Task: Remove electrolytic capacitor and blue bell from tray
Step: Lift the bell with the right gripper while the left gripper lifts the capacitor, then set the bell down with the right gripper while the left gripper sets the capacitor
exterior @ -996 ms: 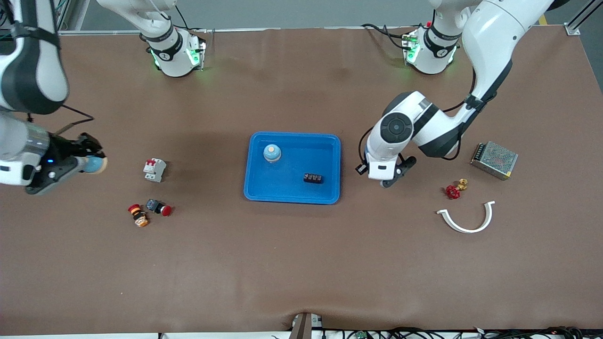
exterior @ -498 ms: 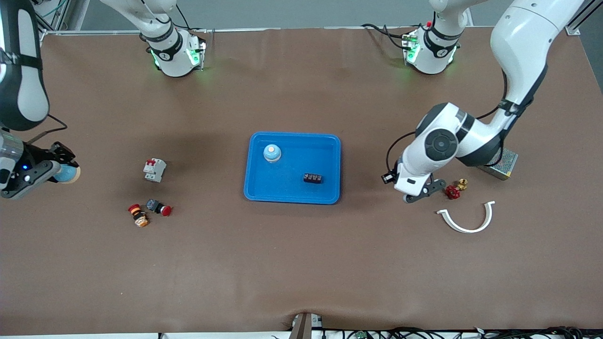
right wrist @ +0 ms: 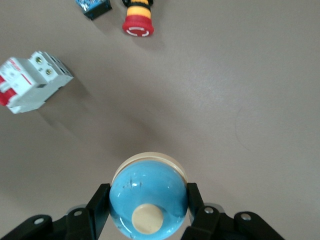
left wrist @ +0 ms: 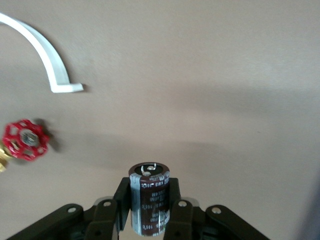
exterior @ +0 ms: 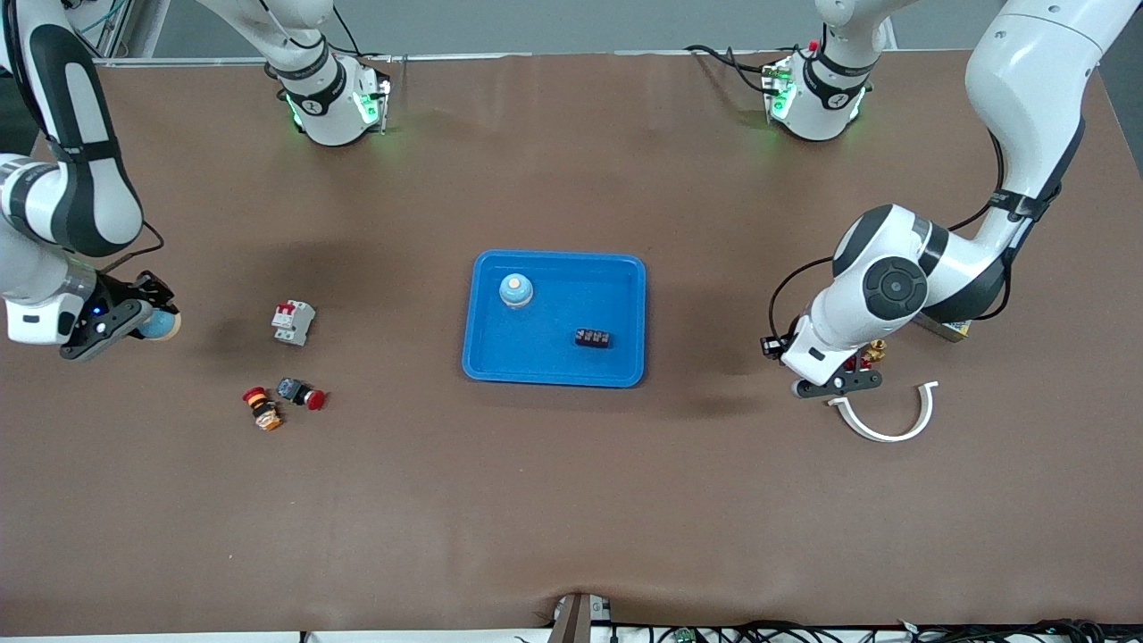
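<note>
Left gripper: fingers clamp the dark cylindrical electrolytic capacitor, over the counter.
Right gripper: fingers hold the round blue bell.
Left: set both down, outside the bright blue plastic tray.

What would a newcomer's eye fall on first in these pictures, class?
The bright blue tray at the table's middle, with a blue bell and a small black part in it. Then the two arms out at the table's ends: the right gripper is shut on another blue bell near a breaker, and the left gripper is shut on a capacitor above the white clamp.
</note>
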Controlling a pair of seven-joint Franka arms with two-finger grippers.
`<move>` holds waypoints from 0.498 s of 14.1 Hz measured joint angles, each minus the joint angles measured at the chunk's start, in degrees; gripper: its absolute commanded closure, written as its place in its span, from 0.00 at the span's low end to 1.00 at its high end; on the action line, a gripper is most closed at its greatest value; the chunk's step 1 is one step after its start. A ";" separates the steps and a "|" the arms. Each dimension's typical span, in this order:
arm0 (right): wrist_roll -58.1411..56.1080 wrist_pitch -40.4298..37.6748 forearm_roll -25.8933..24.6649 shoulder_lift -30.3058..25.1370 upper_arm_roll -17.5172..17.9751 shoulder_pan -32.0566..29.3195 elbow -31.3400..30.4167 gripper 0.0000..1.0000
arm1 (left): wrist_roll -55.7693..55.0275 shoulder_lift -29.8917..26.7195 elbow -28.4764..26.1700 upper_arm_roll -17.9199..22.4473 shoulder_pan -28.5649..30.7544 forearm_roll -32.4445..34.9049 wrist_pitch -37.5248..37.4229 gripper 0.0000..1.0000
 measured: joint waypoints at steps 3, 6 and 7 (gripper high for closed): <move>0.04 3.22 0.34 0.28 0.08 -0.05 -3.46 0.64 | 0.36 0.07 -1.54 -0.01 -0.01 3.70 -0.01 1.00; 0.04 6.56 1.17 2.03 0.16 -0.05 -4.63 0.64 | 0.37 -0.01 -4.19 -0.25 -0.10 4.56 1.98 1.00; 0.04 8.32 1.20 2.77 0.18 -0.05 -5.15 0.64 | 0.37 -0.22 -5.84 -0.31 -0.12 4.78 4.44 1.00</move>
